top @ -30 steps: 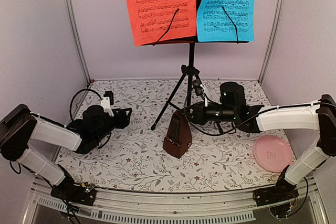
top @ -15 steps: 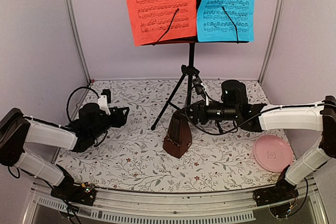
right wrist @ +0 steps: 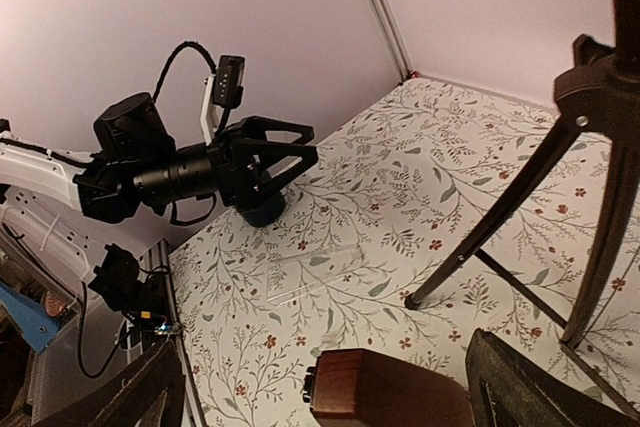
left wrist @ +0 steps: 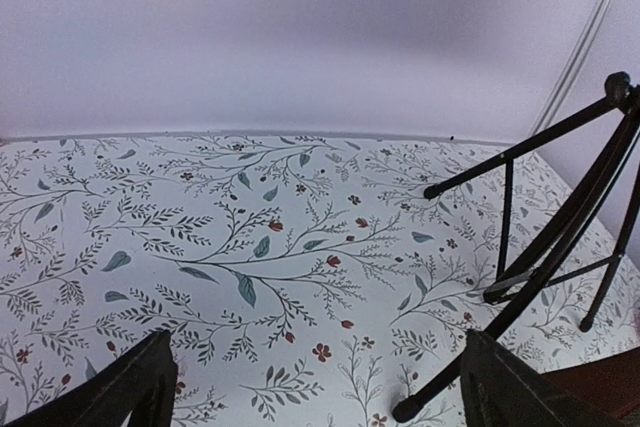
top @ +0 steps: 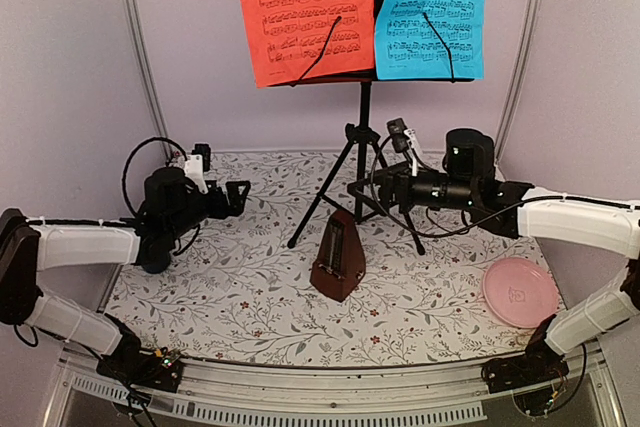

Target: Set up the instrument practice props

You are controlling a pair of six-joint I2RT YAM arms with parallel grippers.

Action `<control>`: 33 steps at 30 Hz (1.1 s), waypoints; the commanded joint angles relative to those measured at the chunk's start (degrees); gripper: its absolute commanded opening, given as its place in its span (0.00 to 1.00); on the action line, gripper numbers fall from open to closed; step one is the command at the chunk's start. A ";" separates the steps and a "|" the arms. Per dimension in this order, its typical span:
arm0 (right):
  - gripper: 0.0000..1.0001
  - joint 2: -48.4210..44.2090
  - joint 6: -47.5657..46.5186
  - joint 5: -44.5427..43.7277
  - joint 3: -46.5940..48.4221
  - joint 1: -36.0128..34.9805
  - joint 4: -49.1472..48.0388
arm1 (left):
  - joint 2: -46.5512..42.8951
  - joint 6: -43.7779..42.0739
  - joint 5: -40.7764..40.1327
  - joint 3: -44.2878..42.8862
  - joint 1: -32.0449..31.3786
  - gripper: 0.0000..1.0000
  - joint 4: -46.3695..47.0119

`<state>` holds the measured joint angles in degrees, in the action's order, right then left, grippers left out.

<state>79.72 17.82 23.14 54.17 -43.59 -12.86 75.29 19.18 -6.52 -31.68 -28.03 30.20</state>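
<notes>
The black music stand (top: pixel 364 117) stands at the back on tripod legs (left wrist: pixel 545 232), holding a red sheet (top: pixel 300 12) and a cyan sheet (top: pixel 432 12) of printed music. The brown wooden metronome (top: pixel 338 262) stands upright on the cloth in front of the legs. My right gripper (top: pixel 362 194) hovers open above and to the right of it, by the tripod. In the right wrist view the metronome top (right wrist: pixel 400 387) sits low between the right gripper's (right wrist: pixel 335 397) spread fingers, untouched. My left gripper (top: pixel 240 197) is open at the left, pointing toward the stand, with only cloth between the fingers of the gripper (left wrist: pixel 320 387).
A pink plate (top: pixel 519 290) lies at the front right. A dark blue mug (right wrist: pixel 262 212) sits under the left gripper's fingers. A clear flat plastic piece (right wrist: pixel 315 267) lies on the floral cloth (top: pixel 250 297). Walls close in at the back and both sides.
Both grippers have opened wide. The right gripper let go of the metronome and drew back up and to the right. The left arm lifted a little and stretched out.
</notes>
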 commanded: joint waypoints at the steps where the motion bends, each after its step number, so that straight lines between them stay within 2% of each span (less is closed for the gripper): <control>1: 0.99 -4.79 -3.00 -2.44 0.48 4.68 3.50 | 0.67 -2.01 3.63 -4.31 1.68 0.99 -6.72; 8: 0.99 -10.26 -3.37 0.61 -2.67 15.40 5.07 | 4.32 -3.13 8.09 -12.63 4.43 0.99 -14.20; 11: 0.99 -12.08 -1.71 3.35 -6.01 21.25 3.59 | 6.62 -2.63 8.65 -17.38 6.47 0.99 -21.03; 15: 0.99 -12.97 1.23 8.54 -10.12 30.71 0.33 | 9.62 1.19 12.52 -22.30 11.34 0.99 -27.23; 19: 0.99 -12.65 7.20 12.76 -14.74 38.54 -4.82 | 10.07 5.91 15.80 -22.06 15.27 0.99 -28.20; 26: 0.99 -7.54 9.39 3.86 -18.48 41.96 -4.37 | 6.91 8.04 15.21 -15.72 18.56 0.99 -26.50; 33: 0.99 -1.25 11.22 1.71 -20.63 42.03 -6.82 | 3.23 6.18 13.18 -10.46 19.69 0.99 -24.65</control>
<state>76.27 27.38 26.92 35.44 -1.78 -16.45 81.25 26.04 7.35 -44.01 -9.06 4.12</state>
